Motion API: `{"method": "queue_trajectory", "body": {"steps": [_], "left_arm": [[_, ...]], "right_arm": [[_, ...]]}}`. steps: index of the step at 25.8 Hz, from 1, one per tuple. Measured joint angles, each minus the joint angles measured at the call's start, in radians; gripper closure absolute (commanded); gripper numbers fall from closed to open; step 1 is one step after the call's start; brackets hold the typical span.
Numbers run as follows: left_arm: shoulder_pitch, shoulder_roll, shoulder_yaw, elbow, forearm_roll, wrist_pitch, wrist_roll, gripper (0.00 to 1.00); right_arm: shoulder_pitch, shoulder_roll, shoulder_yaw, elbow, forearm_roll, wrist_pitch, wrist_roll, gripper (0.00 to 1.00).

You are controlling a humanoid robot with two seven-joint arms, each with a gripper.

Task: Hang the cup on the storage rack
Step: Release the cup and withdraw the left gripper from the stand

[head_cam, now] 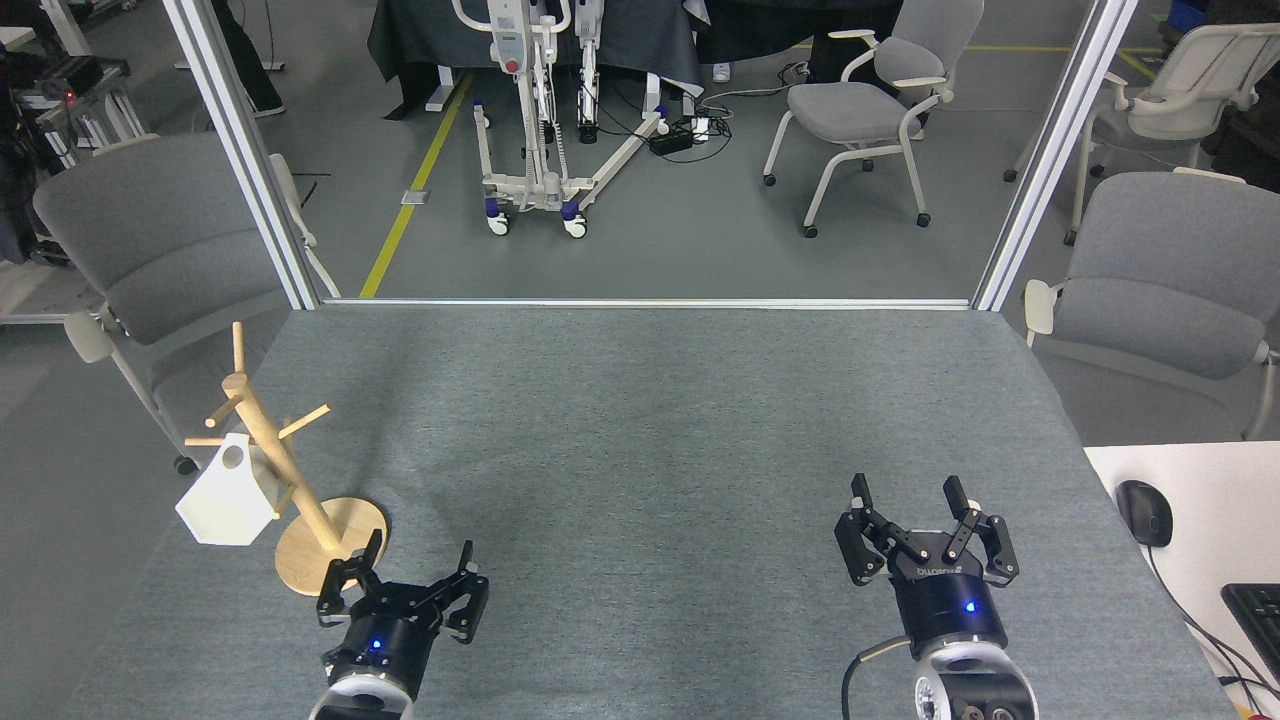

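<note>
The white cup [228,495] hangs by its handle on a low peg of the wooden mug tree [285,480]. Left gripper [405,580] and right gripper [922,520] fingers are spread, empty; best retreat without nudging the base.

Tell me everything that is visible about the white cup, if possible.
The cup is small, plain white and matte, with flat faceted sides and a handle with a round hole. It hangs by that hole on a low peg of the storage rack, on the rack's left side, tilted, near the table's left edge. No gripper touches it; the left gripper is open, apart from it.
</note>
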State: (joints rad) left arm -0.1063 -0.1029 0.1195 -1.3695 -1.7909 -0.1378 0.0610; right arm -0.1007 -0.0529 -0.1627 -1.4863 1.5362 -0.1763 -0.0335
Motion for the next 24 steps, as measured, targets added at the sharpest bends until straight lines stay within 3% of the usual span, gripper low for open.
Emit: {"method": "queue_trajectory", "body": {"steps": [11, 24], "left_arm": [[-0.148, -0.032, -0.186, -0.003, 0.108, 0.157, -0.004, 0.01], [-0.07, -0.028, -0.208, -0.064, 0.116, 0.173, 0.009, 0.01]], "right_arm": [[-0.009, -0.01, -0.001, 0.019, -0.004, 0.012, -0.005, 0.0], [-0.062, -0.043, -0.002, 0.118, -0.008, 0.019, -0.006, 0.0]]}}
